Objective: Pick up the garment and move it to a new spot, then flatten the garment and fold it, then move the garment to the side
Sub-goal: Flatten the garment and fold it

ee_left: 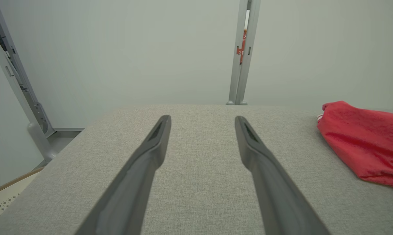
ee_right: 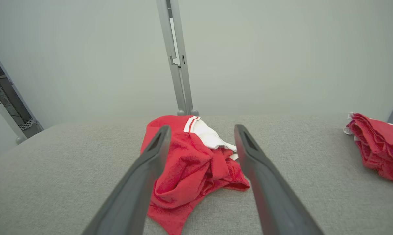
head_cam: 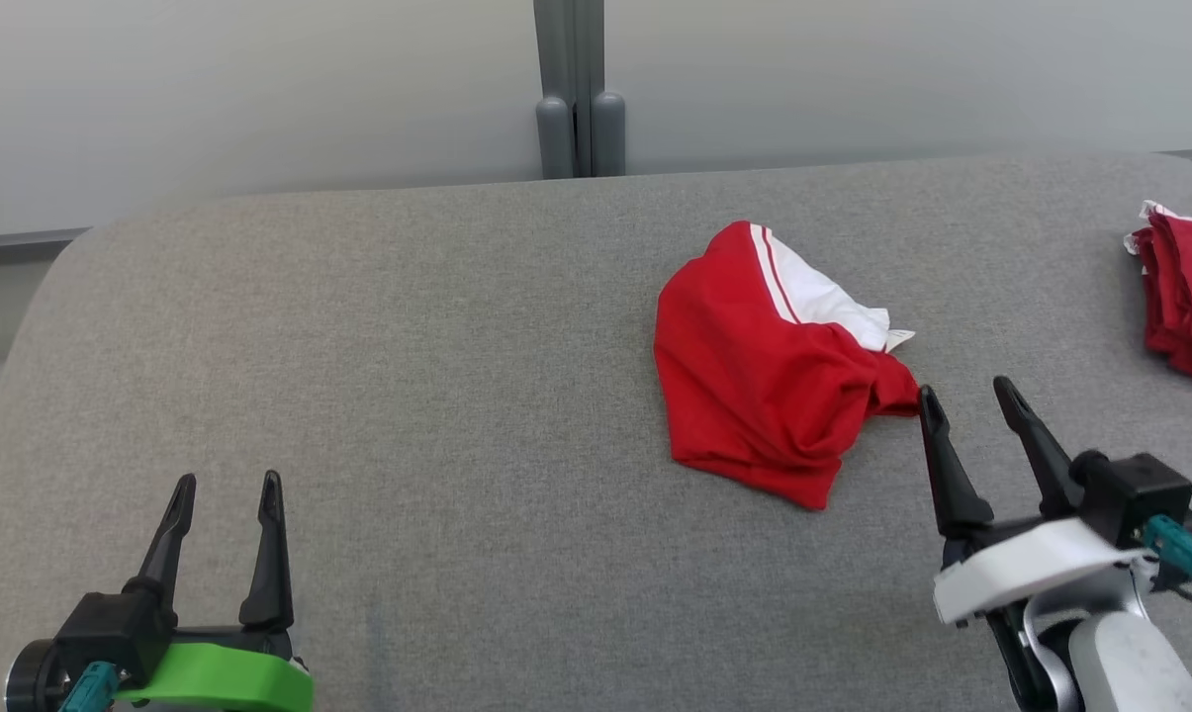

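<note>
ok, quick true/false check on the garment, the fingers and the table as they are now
1. The red garment lies crumpled on the grey table. True.
2. The right fingers are shut on it. False: they stand open and hold nothing, with one tip close to its edge.
3. The left fingers are open over bare table. True.
4. The garment is plain red. False: it has a white part with a red stripe.
5. A second red pile lies further right. True.

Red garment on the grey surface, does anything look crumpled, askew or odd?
Yes: the red garment lies in a crumpled heap on the grey surface, its white striped part bunched at the far side. Another red bundle sits at the right edge. Nothing looks torn.
</note>
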You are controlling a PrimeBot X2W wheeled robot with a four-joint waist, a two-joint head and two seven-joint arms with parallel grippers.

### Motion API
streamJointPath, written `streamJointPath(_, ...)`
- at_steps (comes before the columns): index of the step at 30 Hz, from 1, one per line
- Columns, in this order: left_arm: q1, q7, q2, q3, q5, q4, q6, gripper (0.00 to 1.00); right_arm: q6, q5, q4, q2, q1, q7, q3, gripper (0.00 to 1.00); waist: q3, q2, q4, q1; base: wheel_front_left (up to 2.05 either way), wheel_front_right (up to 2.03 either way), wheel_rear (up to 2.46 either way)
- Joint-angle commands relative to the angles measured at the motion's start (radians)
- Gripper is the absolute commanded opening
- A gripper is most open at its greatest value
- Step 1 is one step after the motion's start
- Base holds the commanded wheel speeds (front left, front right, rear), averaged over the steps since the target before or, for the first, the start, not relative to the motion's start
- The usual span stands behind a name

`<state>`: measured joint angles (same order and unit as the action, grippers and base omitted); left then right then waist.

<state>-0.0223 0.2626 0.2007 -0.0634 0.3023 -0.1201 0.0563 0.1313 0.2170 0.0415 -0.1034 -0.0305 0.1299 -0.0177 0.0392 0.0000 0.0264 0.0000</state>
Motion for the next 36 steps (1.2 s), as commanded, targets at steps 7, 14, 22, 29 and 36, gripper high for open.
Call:
streamJointPath(7,0.063,0.003,-0.019,-0.012,-0.019,-0.006,0.014,1.00,-0.001,-0.014,0.097,-0.075,-0.263,-0.059,-0.073,1.00,0.084,0.0000,0.041,0.0000,0.00,0.00,0.00)
streamJointPath(14,0.127,0.003,-0.049,-0.028,-0.036,-0.018,0.027,1.00,-0.001,-0.017,0.295,-0.132,-0.521,-0.125,-0.138,1.00,0.166,0.0000,0.105,0.0000,0.00,0.00,0.00)
streamJointPath(22,0.179,0.003,-0.086,-0.040,-0.050,-0.035,0.042,1.00,-0.001,-0.009,0.584,-0.138,-0.675,-0.208,-0.198,1.00,0.229,0.0000,0.173,0.0000,0.00,0.00,0.00)
streamJointPath(29,0.196,0.003,-0.107,-0.029,-0.061,-0.047,0.052,1.00,-0.001,0.033,0.772,-0.123,-0.684,-0.232,-0.201,0.47,0.239,0.0000,0.199,0.0000,0.00,0.00,0.00)
streamJointPath(36,0.196,0.003,-0.117,-0.015,-0.076,-0.060,0.059,1.00,-0.001,0.055,0.811,-0.126,-0.711,-0.119,-0.227,0.00,0.222,0.0000,0.195,0.0000,0.00,0.00,0.00)
